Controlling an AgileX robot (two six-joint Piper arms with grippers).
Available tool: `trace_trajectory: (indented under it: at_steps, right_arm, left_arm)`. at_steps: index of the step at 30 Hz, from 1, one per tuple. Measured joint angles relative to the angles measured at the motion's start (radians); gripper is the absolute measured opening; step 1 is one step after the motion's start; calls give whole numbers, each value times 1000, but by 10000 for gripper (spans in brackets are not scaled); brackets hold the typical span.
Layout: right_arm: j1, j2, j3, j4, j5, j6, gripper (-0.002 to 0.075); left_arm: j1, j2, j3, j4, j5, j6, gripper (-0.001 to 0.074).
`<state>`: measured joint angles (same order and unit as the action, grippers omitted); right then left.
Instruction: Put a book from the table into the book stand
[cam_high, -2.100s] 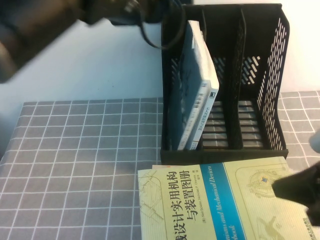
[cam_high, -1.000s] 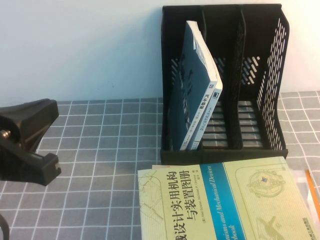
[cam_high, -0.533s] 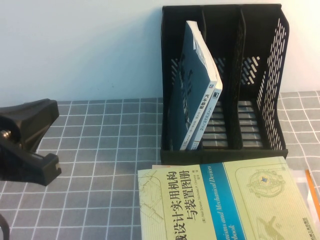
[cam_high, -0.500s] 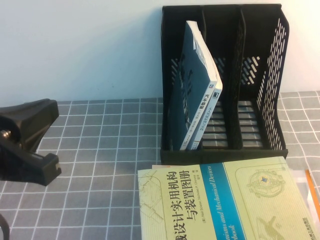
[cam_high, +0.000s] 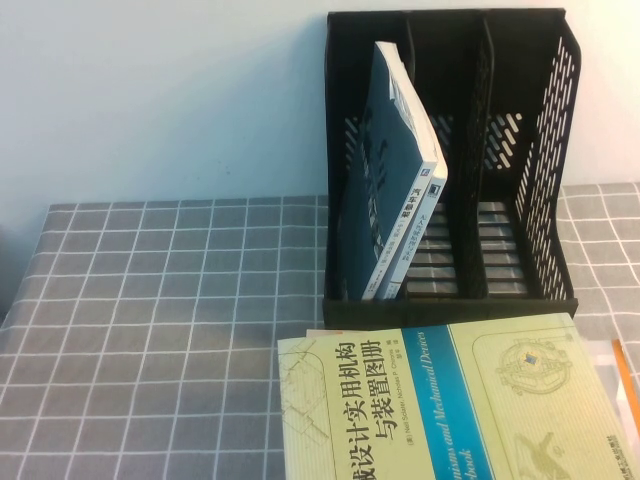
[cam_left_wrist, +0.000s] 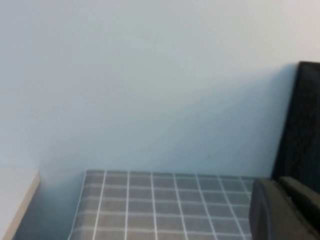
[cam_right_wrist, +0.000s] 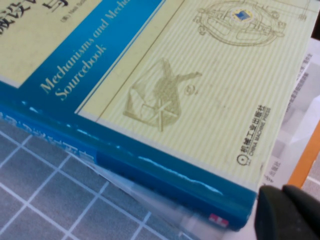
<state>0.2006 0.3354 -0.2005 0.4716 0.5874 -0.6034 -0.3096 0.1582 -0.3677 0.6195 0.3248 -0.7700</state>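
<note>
You've got the book (cam_high: 395, 170) standing in the leftmost compartment of the book stand (cam_high: 545, 200), teal back cover facing you, top leaning toward 1 o'clock against the divider, bottom edge on the stand's floor. Stand's black plastic, 3 upright slots w/ slotted walls, middle & right slots hold nothing, sits at 1 o'clock on the table (cam_high: 150, 300), grey cloth w/ thin white grid.

Black perforated plastic book stand (cam_high: 520, 180); grey checked cloth table (cam_high: 150, 330); glossy paper book (cam_high: 395, 170)
</note>
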Motion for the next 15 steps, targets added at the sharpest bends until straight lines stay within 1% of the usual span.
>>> trace_trajectory:
  at_steps: [3, 6, 9, 15]
  right_arm:
    - [0, 0, 0, 0, 0, 0, -3]
    - [0, 0, 0, 4, 0, 0, -3]
    - [0, 0, 1, 4, 0, 0, -3]
    - [0, 0, 1, 13, 2, 0, -3]
  left_arm:
    - [89, -135, 156, -29, -22, -46, -2]
    - [157, -166, 298, -57, -102, -102, -2]
    - [188, -163, 382, -68, -198, -179, -2]
    - [196, -155, 389, -60, -266, -256, -2]
